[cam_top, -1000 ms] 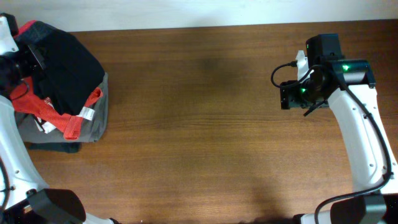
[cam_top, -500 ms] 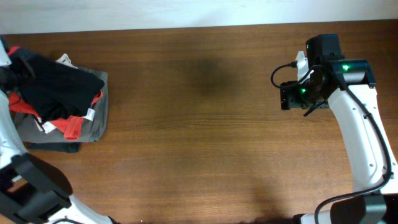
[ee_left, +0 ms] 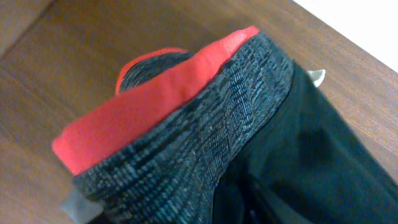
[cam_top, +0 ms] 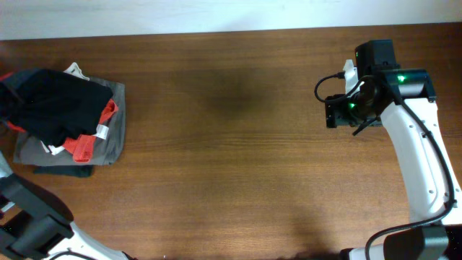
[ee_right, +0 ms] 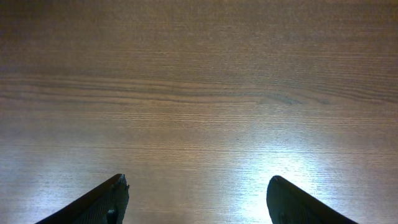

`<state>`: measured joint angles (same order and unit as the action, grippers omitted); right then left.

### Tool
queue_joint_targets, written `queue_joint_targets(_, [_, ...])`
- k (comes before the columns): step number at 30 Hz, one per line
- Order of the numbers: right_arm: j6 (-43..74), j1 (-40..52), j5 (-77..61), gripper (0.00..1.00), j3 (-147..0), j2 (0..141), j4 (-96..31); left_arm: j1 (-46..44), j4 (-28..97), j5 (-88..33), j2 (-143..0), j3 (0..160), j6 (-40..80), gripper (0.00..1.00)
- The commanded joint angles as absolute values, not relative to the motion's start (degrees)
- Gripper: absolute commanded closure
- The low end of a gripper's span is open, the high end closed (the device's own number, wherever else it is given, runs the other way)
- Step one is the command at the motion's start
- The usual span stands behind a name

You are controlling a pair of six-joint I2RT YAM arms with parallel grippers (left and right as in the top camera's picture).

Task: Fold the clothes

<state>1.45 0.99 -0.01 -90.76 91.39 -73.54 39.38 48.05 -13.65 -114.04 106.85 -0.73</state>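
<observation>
Two arms: right gripper [ee_right: 197, 186] spread wide above bare table [cam_top: 231, 144]; left gripper's state cannot be told.
Leggings [cam_top: 58, 108]: bunched atop the folded pile [cam_top: 112, 141], far left.
Risk: lifting may drag the red T-shirt [cam_top: 83, 148] along, seemingly tangled.

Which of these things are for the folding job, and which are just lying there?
For the job:
- black leggings, bunched on top of the pile
- their grey waistband, seen close up by the left wrist camera

Just lying about:
- red garment, under the leggings
- grey folded garments, at the bottom of the pile
</observation>
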Motion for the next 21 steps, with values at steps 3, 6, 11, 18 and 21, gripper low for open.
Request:
queue_joint_targets(3, [1.3, 1.0, 0.9, 0.25, -91.1, 91.1, -73.7, 42.1, 48.9, -25.8, -112.6, 110.0, -0.4, 0.43])
queue_joint_targets(6, [1.3, 1.0, 0.9, 0.24, -91.1, 91.1, -73.8, 41.9, 48.6, -29.8, -109.4, 111.1, -0.4, 0.39])
queue_joint_targets(11, [1.3, 1.0, 0.9, 0.25, -91.0, 91.1, -73.8, 41.9, 48.4, -32.4, -105.0, 111.4, -0.4, 0.01])
queue_joint_targets(18, [1.4, 1.0, 0.7, 0.25, -91.0, 91.1, -73.8, 39.7, 47.1, -39.4, -105.6, 110.6, -0.4, 0.05])
queue_joint_targets(21, [1.4, 1.0, 0.7, 0.25, -91.0, 91.1, -73.8, 39.2, 46.8, -37.1, -108.8, 110.2, -0.4, 0.30])
